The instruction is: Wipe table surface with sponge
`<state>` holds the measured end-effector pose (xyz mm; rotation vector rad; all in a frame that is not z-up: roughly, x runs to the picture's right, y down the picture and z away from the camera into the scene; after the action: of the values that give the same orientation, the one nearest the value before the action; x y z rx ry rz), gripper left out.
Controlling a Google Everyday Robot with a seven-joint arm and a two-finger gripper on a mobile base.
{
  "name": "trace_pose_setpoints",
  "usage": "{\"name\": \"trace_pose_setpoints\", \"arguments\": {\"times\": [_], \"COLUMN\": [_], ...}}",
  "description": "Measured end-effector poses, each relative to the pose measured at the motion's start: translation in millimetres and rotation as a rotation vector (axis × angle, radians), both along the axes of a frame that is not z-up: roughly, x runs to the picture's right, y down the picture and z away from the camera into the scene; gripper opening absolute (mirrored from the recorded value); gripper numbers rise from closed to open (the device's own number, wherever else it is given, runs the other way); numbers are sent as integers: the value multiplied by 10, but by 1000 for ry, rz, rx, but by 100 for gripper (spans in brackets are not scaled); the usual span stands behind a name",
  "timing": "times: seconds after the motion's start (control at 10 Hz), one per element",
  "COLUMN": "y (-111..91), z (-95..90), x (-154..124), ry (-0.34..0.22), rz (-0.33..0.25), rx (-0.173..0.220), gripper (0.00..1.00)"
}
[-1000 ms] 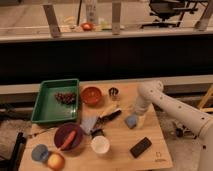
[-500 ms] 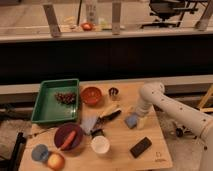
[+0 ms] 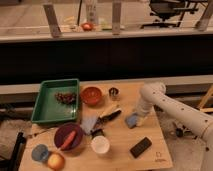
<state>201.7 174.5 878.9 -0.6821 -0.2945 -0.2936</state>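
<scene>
The sponge (image 3: pixel 131 120), a small pale blue-grey block, lies on the light tan table surface (image 3: pixel 122 150) right of the middle. My gripper (image 3: pixel 138 119) is down at the sponge's right edge and touches or overlaps it. The white arm (image 3: pixel 170 107) comes in from the right, with its elbow (image 3: pixel 150 92) above the sponge.
A flat black block (image 3: pixel 140 146) lies at the front right and a white cup (image 3: pixel 100 144) at the front middle. Left of the sponge are a grey-blue cloth (image 3: pixel 90 123) and a dark-handled tool (image 3: pixel 110 114). Further off are an orange bowl (image 3: pixel 91 95), a small metal cup (image 3: pixel 114 92), a green tray (image 3: pixel 47 107) and a purple bowl (image 3: pixel 62 134).
</scene>
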Motion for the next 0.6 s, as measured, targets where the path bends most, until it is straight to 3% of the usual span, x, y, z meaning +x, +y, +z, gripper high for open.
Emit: {"name": "trace_pose_setpoints", "arguments": {"times": [0.4,0.6], "y": [10,4], "z": [-21,11], "x": [56,231], "ry": [11,41], "rz": [1,19], "rx": [12,16], "gripper": [0,0]}}
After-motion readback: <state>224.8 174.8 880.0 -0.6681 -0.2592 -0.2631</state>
